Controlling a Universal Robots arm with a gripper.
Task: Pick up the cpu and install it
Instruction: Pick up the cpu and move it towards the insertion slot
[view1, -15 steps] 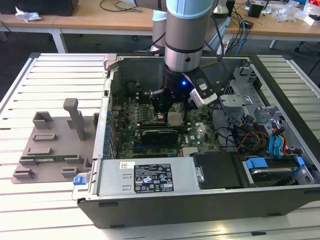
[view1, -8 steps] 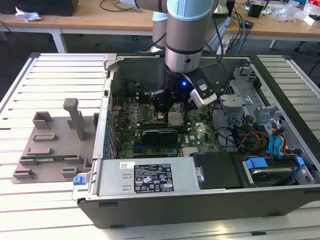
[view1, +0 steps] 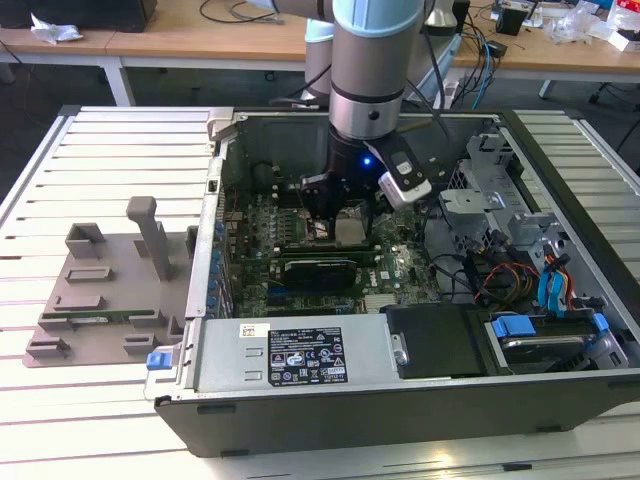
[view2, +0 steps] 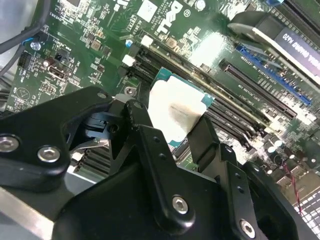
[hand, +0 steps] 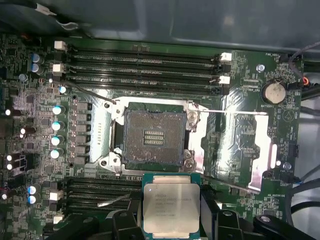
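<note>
Gripper (view2: 169, 124) clamped narrow on cpu (hand: 171, 205); black matte fingers (view2: 137, 125) press two opposite edges. Cpu flat, square, brushed silver-grey lid, thin green border, held above green motherboard (hand: 245, 75), just beside open socket (hand: 152, 137). Socket square, dark pin field, shiny metal frame, near board's middle. Long black memory slots (hand: 145, 65) along board's edge. Open-sided computer case (view1: 400, 420) carries board.

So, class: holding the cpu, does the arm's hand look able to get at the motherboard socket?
Probably yes. The hand grips the cpu close by the socket, whose retention frame is swung open, leaving it bare with nothing seen over it.
</note>
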